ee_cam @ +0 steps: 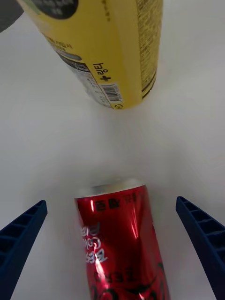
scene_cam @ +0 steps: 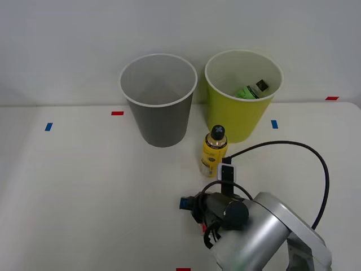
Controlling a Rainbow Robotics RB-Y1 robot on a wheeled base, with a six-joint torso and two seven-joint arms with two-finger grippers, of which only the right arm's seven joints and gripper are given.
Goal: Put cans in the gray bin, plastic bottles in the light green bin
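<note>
The white table (scene_cam: 84, 186) spreads out before me, marked here and there with small blue and red tape tabs. At its far side stand two tall bins, side by side and nearly touching: the gray bin (scene_cam: 161, 121) on my left with a white rim, and the light green bin (scene_cam: 240, 116) on my right. Inside the light green bin lies a small green bottle (scene_cam: 248, 90) with a black cap. My right arm (scene_cam: 265, 237) reaches in low over the near part of the table. Just in front of the green bin stands a yellow bottle (scene_cam: 214, 151) with a black cap, upright, between the bins and my wrist. In my wrist view, a red can (ee_cam: 123, 243) lies on its side on the table, silver end toward the yellow bottle and apart from it. My right gripper (ee_cam: 112, 243) is spread wide, one blue finger on each side of the can, neither touching it, holding nothing.
</note>
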